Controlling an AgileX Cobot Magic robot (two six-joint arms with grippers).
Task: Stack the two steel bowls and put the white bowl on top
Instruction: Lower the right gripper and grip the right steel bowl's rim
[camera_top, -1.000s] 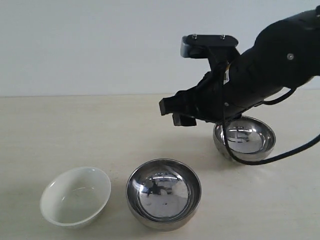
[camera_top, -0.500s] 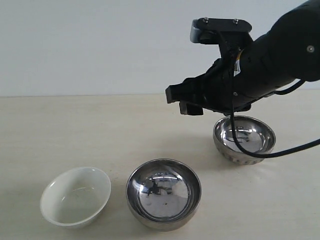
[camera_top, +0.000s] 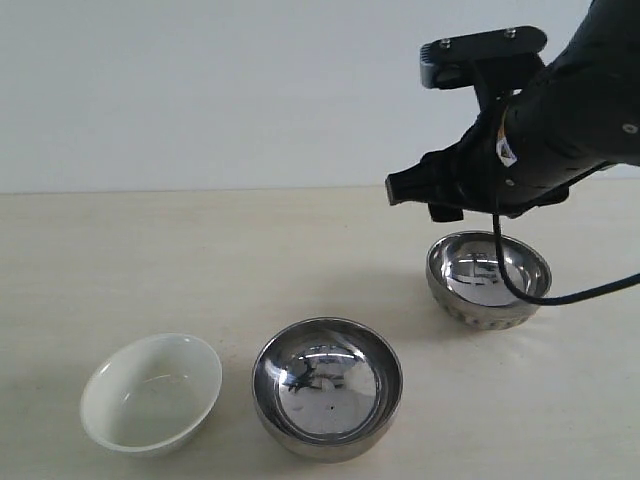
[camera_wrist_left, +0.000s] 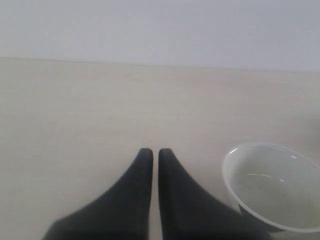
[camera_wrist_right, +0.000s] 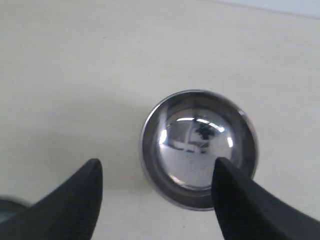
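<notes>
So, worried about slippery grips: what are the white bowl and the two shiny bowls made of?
White bowl: likely glazed ceramic, maybe melamine; opaque, glossy highlights. Near steel bowl and far steel bowl: apparently polished stainless steel; mirror-like insides reflect the room. The far one's lower outside looks textured.

A smooth steel bowl (camera_top: 327, 388) sits upright near the front of the pale desk (camera_top: 150, 260). Just to its left, not touching it, stands the white bowl (camera_top: 151, 393). Behind it and to the right, well apart, rests the ribbed steel bowl (camera_top: 489, 278). Higher up on that same side, the black right hand (camera_top: 418, 200) hangs in the air, touching nothing.
</notes>
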